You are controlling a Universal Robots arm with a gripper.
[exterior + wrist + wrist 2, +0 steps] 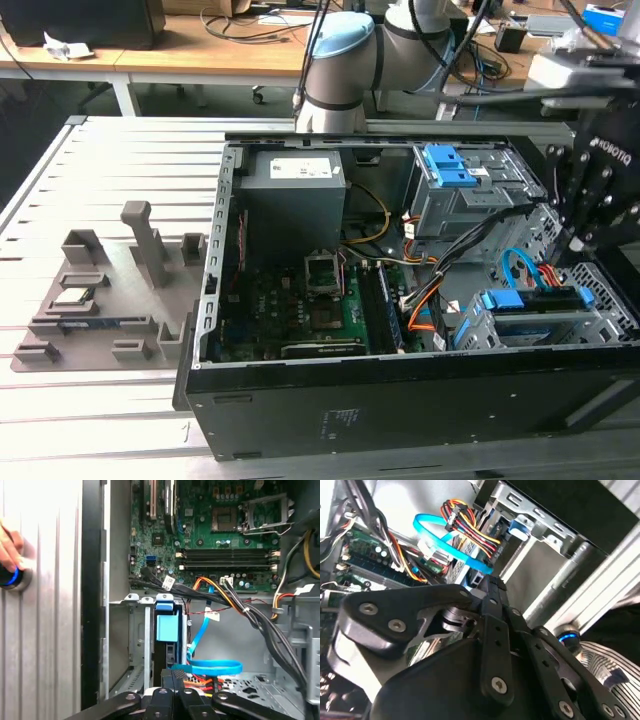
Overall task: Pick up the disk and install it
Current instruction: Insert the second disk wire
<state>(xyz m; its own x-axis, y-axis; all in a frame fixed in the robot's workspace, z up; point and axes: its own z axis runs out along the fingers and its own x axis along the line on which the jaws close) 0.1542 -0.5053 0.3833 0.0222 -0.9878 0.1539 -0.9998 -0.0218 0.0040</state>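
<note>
Exterior view: an open black case (400, 410) lies on its side on the ribbed metal tabletop (90, 170), its motherboard (300, 310) exposed; the arm's black gripper (590, 215) hangs at the exterior view's right end of the case, above the lower drive cage (610, 320); the disk (530, 300) sits in that cage, its bright blue rails showing along its upper edge, with a blue cable (520, 265) and orange wires looping just beside it; a second cage with blue tabs (450, 165) stands farther back, beside the grey power supply (295, 200), whose white sticker is too small to read; white lettering runs down the gripper body, but I leave it unread; a grey fixture tray (100, 300) holding a small silver chip (72, 297) rests on the tabletop at the exterior view's left.

First wrist view: the disk (167, 630) stands on edge in its slot, blue rail facing the camera, directly ahead of the gripper (175, 675); whether the fingers are spread or pressed together I cannot tell; a hand (9, 545) rests on a blue-ringed button (10, 577) on the tabletop beside the case.

Second wrist view: the gripper's black linkages (490, 645) reach toward the blue cable (445, 545) and a bundle of coloured wires.
</note>
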